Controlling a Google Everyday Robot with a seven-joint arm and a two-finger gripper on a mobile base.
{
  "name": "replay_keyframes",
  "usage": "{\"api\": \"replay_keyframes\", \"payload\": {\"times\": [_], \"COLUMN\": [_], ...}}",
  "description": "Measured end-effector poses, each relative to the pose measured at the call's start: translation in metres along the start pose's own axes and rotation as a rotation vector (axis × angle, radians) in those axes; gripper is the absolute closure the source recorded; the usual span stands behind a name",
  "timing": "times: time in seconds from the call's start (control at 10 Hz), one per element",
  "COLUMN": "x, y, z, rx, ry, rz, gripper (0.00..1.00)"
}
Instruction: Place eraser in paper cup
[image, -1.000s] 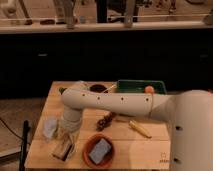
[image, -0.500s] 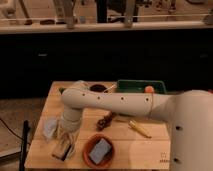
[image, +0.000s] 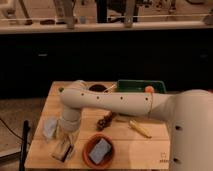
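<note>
Gripper (image: 63, 145) above the wooden table's (image: 150, 150) front-left, over the small cream-white paper cup (image: 62, 150), presumably to drop the eraser; grasp state indiscernible.

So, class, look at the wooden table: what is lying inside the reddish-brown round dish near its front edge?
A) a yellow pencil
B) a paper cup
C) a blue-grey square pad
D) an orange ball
C. The blue-grey square pad lies inside the reddish-brown dish, right of the gripper, which hangs over the table's front left. The yellow stick lies on the bare table, and the orange thing sits in the green tray.
</note>
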Motion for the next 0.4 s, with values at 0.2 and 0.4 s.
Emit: {"api": "replay_keyframes", "payload": {"times": [0.2, 0.4], "x": [-0.0001, 0.0051], "y": [-0.0005, 0.0007], "z": [0.0001, -0.0018], "rx": [-0.002, 0.002], "ry": [-0.002, -0.002], "rz": [-0.001, -0.001], "gripper": [0.2, 0.2]}}
